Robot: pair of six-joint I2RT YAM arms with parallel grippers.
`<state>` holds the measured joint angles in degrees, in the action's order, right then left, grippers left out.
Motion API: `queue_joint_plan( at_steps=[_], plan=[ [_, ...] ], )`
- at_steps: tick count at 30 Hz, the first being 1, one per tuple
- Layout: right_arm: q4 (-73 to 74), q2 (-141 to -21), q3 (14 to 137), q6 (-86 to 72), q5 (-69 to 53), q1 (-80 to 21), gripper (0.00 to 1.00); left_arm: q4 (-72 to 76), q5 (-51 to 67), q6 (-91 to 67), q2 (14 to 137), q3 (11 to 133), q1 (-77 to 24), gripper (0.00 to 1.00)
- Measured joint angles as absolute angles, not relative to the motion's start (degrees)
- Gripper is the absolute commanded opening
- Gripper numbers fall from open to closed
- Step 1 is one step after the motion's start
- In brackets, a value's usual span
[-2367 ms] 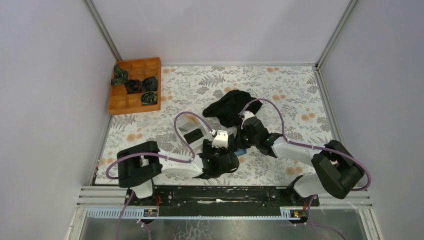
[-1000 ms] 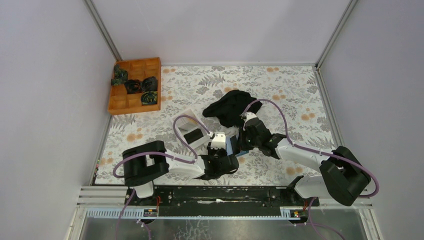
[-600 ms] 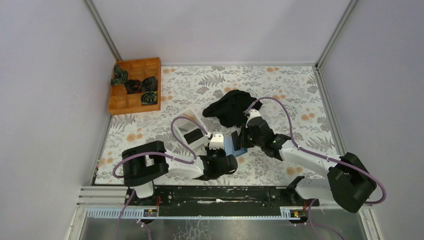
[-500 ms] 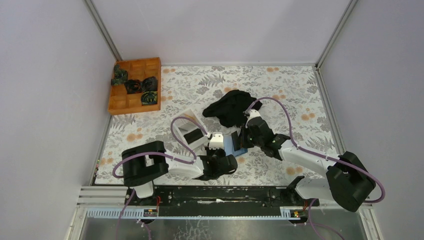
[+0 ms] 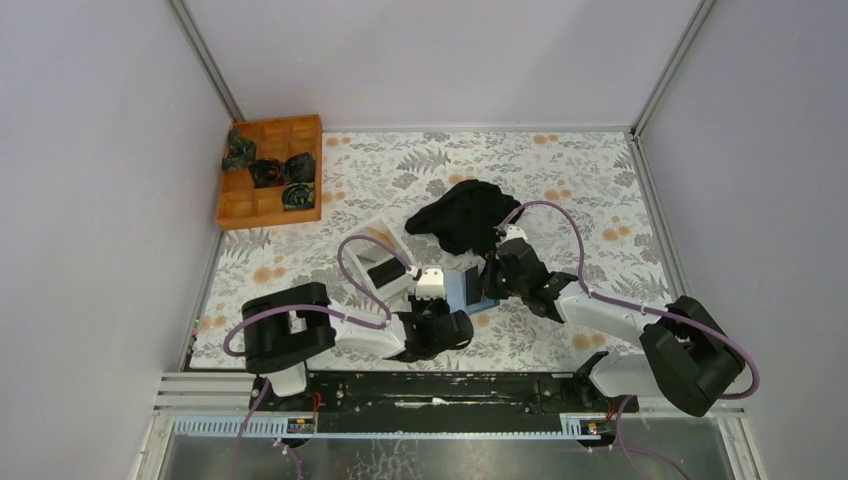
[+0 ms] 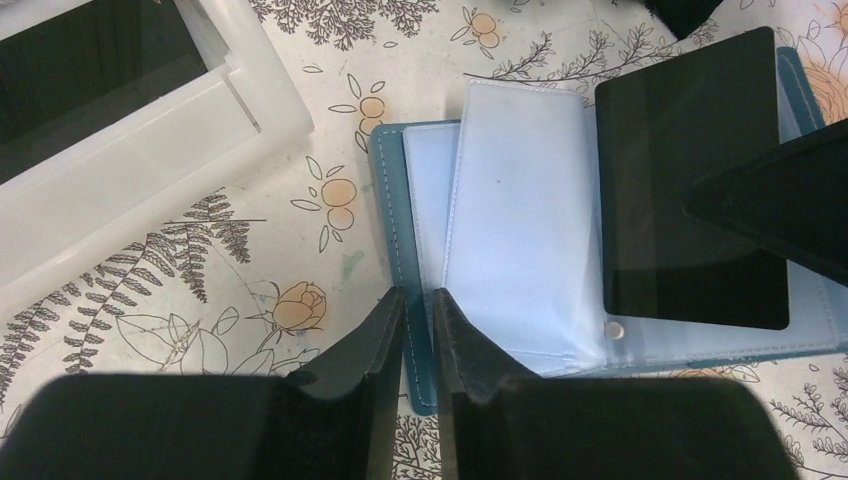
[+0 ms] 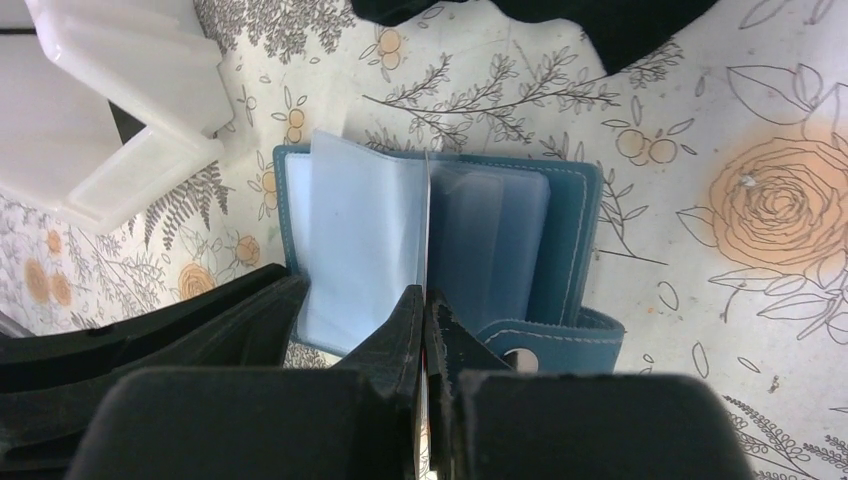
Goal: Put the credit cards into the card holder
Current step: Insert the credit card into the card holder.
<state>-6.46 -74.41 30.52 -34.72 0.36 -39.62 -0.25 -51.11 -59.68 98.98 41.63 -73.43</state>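
Two arms meet mid-counter in the top view. The card holder [image 5: 472, 291] lies open on the floral counter [image 5: 600, 180], right between the two wrists. The black cloth [image 5: 462, 215] is just at the holder's 12 o'clock. The white tray [image 5: 380, 262] is near at 9 to 10 o'clock. The orange tray [image 5: 270, 170] holding dark items sits well apart at 10 o'clock, in the counter's corner.

Left wrist view: the left end effector [image 6: 417, 305] has its jaws almost together and is closing on the holder's teal edge at its 7 o'clock corner. The clear sleeves [image 6: 520, 220] are fanned open. The black card [image 6: 690, 180] hangs over the holder's 3 o'clock half. The white tray is at 10 o'clock with a second black card [image 6: 90, 70] inside it.

Right wrist view: the right end effector [image 7: 425, 300] is closed on the black card. The card shows edge-on as a thin upright line over the holder's middle, among the sleeves. Cannot tell if its far edge is inside a sleeve. The snap tab [image 7: 545, 345] is at the holder's 5 o'clock.
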Motion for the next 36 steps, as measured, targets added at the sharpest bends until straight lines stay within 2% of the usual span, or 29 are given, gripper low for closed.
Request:
queue_joint_plan(
  at_steps=[13, 24, 36],
  plan=[
    [-12.1, -73.8, 26.8, -40.0, -3.4, -36.4, 0.00, -0.6, -51.6, -61.1, 98.9, 41.4, -74.8, 0.18],
    [-14.7, -74.1, 25.6, -42.0, -7.4, -34.3, 0.00, -1.3, -51.7, -61.9, 98.9, 41.3, -75.6, 0.07],
    [-16.4, -75.7, 24.6, -41.9, -10.0, -33.7, 0.00, -1.3, -52.1, -62.8, 99.2, 41.3, -75.8, 0.07]
  ],
)
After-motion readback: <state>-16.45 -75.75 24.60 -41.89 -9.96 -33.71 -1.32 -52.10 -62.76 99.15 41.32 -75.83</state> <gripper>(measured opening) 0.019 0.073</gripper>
